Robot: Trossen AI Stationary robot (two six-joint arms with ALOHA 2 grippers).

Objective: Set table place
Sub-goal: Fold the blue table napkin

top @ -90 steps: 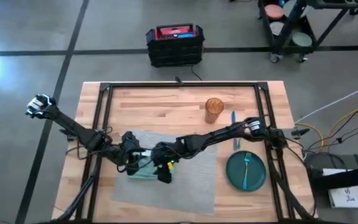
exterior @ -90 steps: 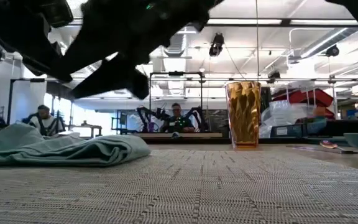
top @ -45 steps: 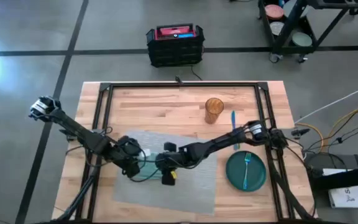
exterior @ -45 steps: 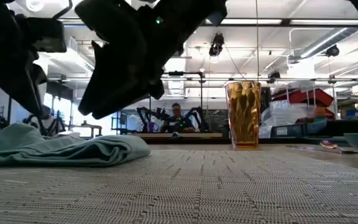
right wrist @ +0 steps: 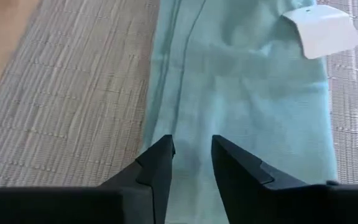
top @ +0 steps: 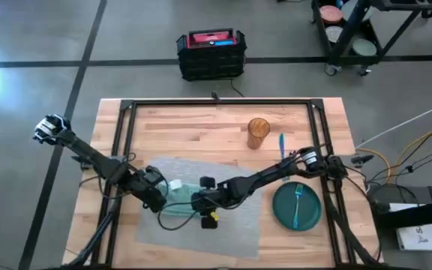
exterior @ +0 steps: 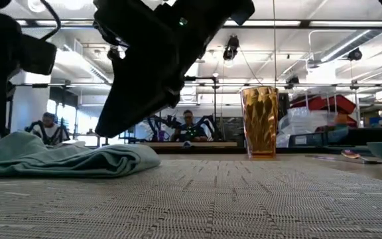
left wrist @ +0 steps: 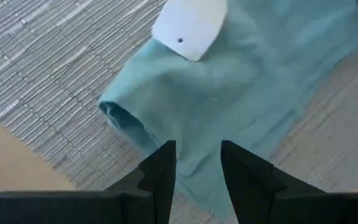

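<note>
A light teal napkin (top: pixel 178 208) lies folded on the left part of the grey woven place mat (top: pixel 231 225), which lies flat on the wooden table (top: pixel 193 127). A white tag (left wrist: pixel 188 25) lies on the napkin. My left gripper (left wrist: pixel 194 149) stands open over the napkin's left end (top: pixel 158 201). My right gripper (right wrist: pixel 191 144) is open over the napkin's right end (top: pixel 207 212). In the low view both hang just above the napkin (exterior: pixel 65 159). Nothing lies between the fingers of either gripper.
A dark green plate (top: pixel 297 206) with a teal fork on it sits on the table right of the mat. An amber glass (top: pixel 259 133) and a blue utensil (top: pixel 281 142) stand farther back. Black frame rails (top: pixel 126 135) run along the table's sides.
My right gripper has gone toward the table's near edge and come lower over the napkin's right end. My left gripper has shifted a little toward the near edge. The napkin has kept its place and shape.
</note>
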